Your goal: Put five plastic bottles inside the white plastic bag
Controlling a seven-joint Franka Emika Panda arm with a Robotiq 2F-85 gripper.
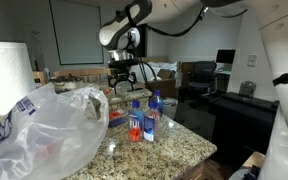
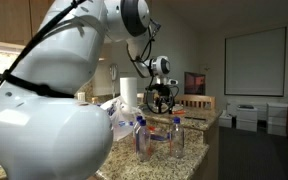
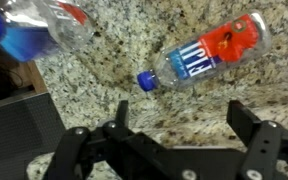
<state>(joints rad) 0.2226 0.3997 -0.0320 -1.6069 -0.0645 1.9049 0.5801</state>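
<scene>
Claw (image 3: 178,108) spread wide is what we see in the wrist view: its two dark fingers (image 3: 121,112) stand well apart and pinch nothing, with only the speckled granite counter (image 3: 104,70) between them. Just ahead of the fingertips one plastic bottle (image 3: 209,48) lies on its side on the counter. Its blue cap points back toward the claw and its red-orange end points away. It touches neither finger. Farther ahead, at the upper corner of that view, we see a second bottle (image 3: 39,22) with a blue label. It is only partly in frame, and we cannot tell whether it lies or stands.

In an exterior view the claw hangs from the white arm (image 1: 164,15) above the counter, fingers pointing down. Nearer the camera than the claw, two upright bottles (image 1: 136,122) stand close together, both blue-capped, one with red-orange on its label. They are apart from the claw. The white plastic bag (image 1: 44,130) lies crumpled on the counter, off to one side of the claw and nearer the camera. We make out an orange tint through its thin wall but cannot tell what causes it. A paper towel roll (image 1: 9,70) stands upright beyond the bag, well apart from the claw.
</scene>
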